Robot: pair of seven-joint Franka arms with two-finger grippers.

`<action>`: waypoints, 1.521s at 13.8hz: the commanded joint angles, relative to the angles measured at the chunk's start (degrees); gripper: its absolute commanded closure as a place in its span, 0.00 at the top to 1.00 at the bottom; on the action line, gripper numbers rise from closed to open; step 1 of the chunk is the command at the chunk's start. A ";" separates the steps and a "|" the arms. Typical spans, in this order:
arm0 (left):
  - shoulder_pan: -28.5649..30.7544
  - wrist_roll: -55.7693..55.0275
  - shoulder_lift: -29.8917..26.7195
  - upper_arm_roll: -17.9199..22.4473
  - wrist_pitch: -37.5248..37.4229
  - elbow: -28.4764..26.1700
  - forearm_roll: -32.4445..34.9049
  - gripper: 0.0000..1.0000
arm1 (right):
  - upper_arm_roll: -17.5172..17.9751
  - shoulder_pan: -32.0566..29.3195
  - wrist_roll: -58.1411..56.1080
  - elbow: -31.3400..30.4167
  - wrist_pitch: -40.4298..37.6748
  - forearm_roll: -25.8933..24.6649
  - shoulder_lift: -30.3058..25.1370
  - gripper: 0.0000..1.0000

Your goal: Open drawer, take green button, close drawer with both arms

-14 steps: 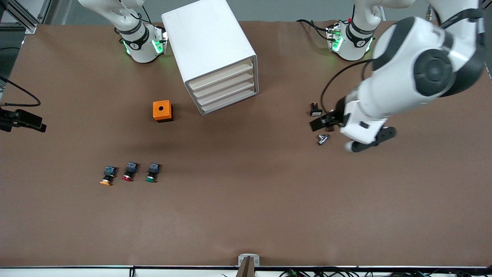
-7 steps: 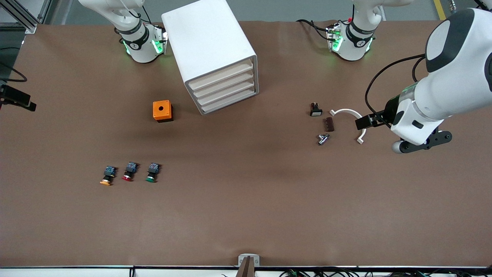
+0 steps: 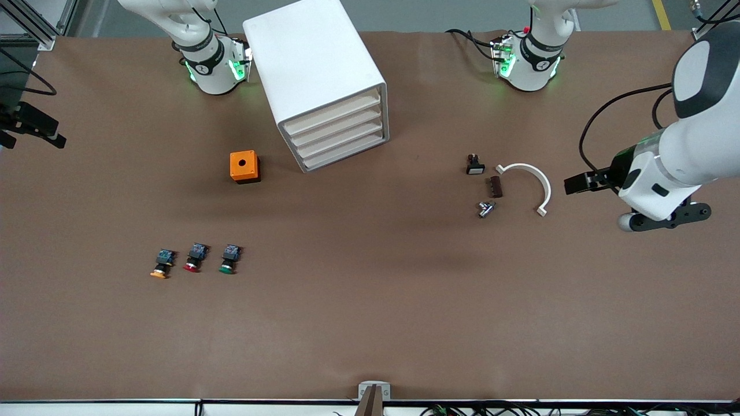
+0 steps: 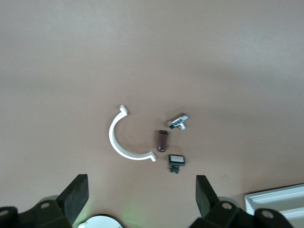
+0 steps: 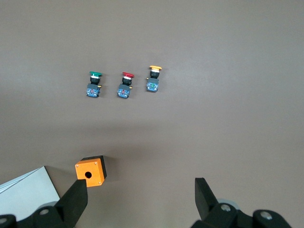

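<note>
The green-capped button (image 3: 229,260) lies on the brown table nearer the front camera than the orange box, beside a red-capped (image 3: 195,258) and an orange-capped one (image 3: 162,263). It also shows in the right wrist view (image 5: 94,84). The white drawer cabinet (image 3: 324,81) stands between the arm bases with all its drawers shut. My left gripper (image 3: 581,184) hangs open and empty over the table at the left arm's end, and its wrist view (image 4: 141,190) shows the jaws wide apart. My right gripper (image 3: 34,124) is at the right arm's end, open and empty (image 5: 140,197).
An orange box with a round hole (image 3: 244,167) sits beside the cabinet. A white arc piece (image 3: 546,184), a brown piece (image 3: 495,186), a small metal part (image 3: 485,208) and a black switch (image 3: 475,164) lie between the cabinet and my left gripper.
My left arm has swung away from the small parts toward its end of the table, uncovering the white arc. My right gripper has shifted a little at the table's edge.
</note>
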 commanded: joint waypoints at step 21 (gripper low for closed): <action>-1.30 14.05 -17.58 8.31 14.47 -18.90 1.04 0.99 | 0.05 1.60 0.98 5.08 -5.59 -1.16 0.47 1.00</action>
